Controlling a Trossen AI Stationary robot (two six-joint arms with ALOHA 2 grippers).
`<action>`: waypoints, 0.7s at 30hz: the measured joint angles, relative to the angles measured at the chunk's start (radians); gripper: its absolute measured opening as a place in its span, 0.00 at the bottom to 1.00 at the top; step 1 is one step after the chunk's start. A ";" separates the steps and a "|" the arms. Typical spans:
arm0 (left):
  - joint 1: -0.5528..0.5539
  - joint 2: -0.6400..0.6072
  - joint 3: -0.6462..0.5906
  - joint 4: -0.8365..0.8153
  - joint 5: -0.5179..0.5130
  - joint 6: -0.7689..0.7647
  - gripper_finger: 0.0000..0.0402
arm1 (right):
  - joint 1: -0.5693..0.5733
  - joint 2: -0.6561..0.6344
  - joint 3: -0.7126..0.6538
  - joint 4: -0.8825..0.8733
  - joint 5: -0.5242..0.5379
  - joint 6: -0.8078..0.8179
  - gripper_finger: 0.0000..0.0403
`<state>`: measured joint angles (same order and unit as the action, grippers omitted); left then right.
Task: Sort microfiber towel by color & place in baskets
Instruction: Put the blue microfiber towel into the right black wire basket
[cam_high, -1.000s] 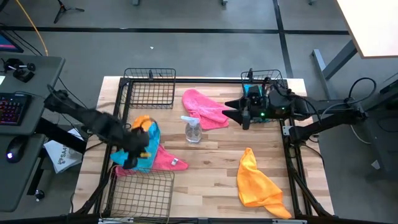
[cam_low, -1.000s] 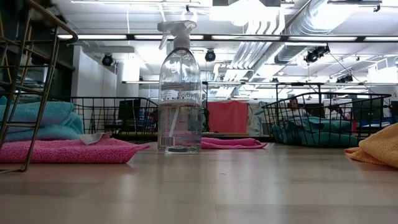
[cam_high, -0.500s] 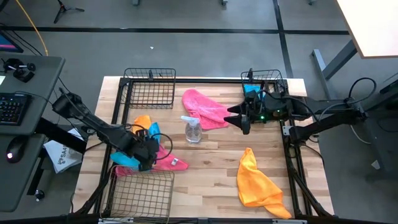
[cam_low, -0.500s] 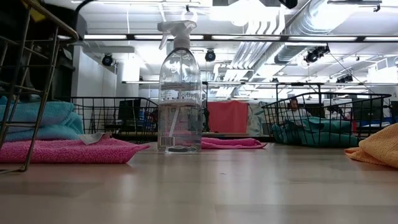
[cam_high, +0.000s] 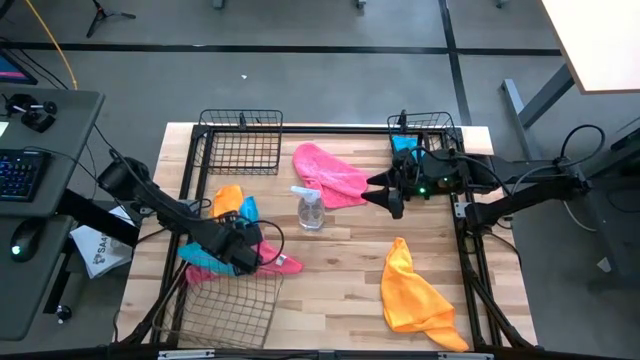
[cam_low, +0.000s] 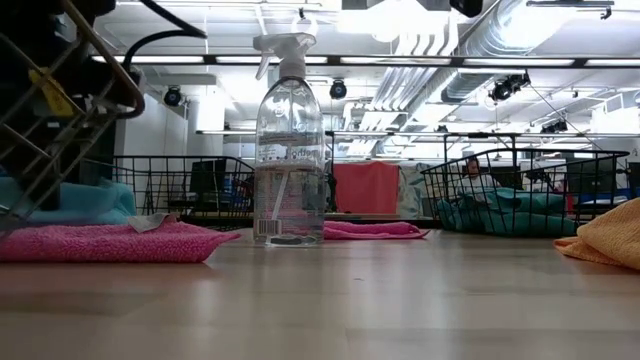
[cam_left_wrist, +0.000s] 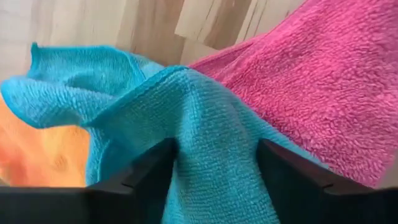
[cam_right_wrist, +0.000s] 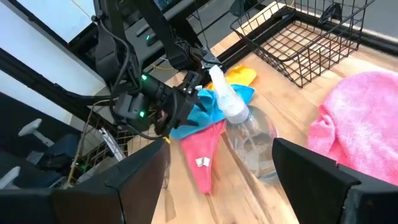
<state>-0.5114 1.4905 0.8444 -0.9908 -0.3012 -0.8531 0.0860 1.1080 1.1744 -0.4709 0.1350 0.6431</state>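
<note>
A pile of three towels lies at the table's left: orange (cam_high: 228, 196), teal (cam_high: 247, 209) and pink (cam_high: 275, 262). My left gripper (cam_high: 243, 258) is down on this pile, open, with a raised teal fold (cam_left_wrist: 205, 118) between its fingers. My right gripper (cam_high: 395, 195) hangs open beside the far right basket (cam_high: 445, 125), which holds teal cloth (cam_high: 403, 145). Another pink towel (cam_high: 328, 172) and another orange towel (cam_high: 415, 295) lie spread on the wood. The far left basket (cam_high: 240, 145) stands bare. The near left basket (cam_high: 230, 310) sits askew. My left gripper stands astride a raised fold of the teal towel (cam_left_wrist: 214, 155), one finger on each side. The cloth fills the gap and lies against both inner faces. The fingers come from above, slanting toward the table's right. The towel rests on the pink and orange ones.
A clear spray bottle (cam_high: 311, 207) stands upright at the table's middle, between the pile and the far pink towel. Black frame rails (cam_high: 470, 250) run along the table's left and right sides. Bare wood lies between the bottle and the right-hand orange towel.
My left gripper has come down onto the teal towel. The near left basket has tipped: its wires now slant in the low view.
</note>
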 joint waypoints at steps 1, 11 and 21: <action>0.000 0.001 0.000 0.000 0.000 -0.009 0.44 | 0.000 0.000 0.000 0.000 -0.004 0.007 0.72; 0.000 -0.069 0.001 0.007 -0.054 -0.086 0.02 | 0.000 0.000 0.000 0.002 -0.015 0.012 0.72; 0.000 -0.205 0.006 0.006 -0.089 -0.123 0.00 | 0.000 0.000 0.000 0.011 -0.015 0.012 0.72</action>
<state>-0.5110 1.2850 0.8508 -0.9846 -0.3901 -0.9763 0.0860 1.1080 1.1744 -0.4603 0.1201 0.6548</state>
